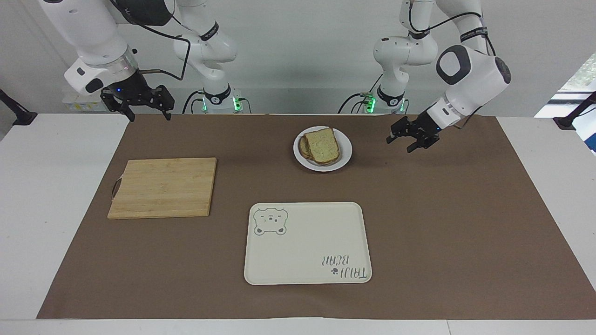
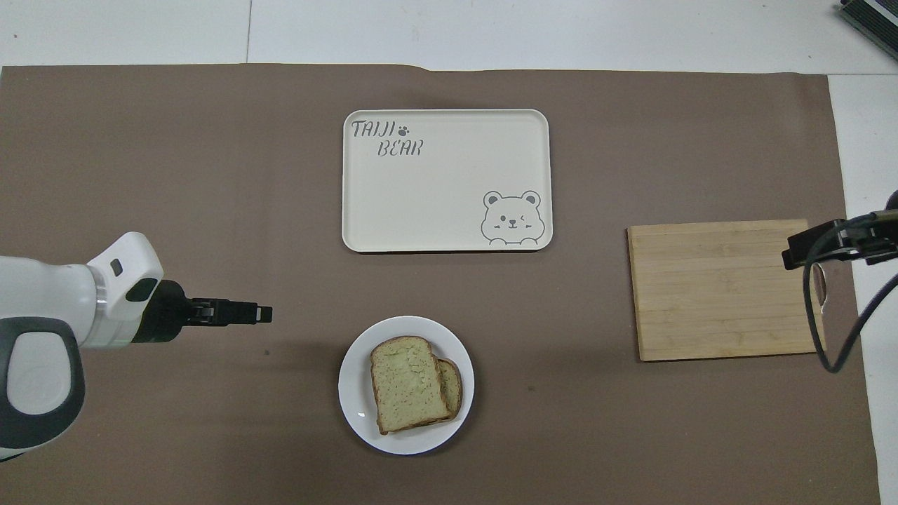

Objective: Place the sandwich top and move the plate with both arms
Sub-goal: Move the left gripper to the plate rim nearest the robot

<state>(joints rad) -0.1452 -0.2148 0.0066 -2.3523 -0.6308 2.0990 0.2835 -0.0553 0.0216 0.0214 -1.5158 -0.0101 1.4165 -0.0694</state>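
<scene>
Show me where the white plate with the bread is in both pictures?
Facing view: the plate sits in the upper middle, with the sandwich top on it.
Overhead view: the plate sits in the lower middle.
Shared landmark: the bear tray lies farther from the robots than the plate, so it shows below the plate in the facing view and above it in the overhead view.
</scene>
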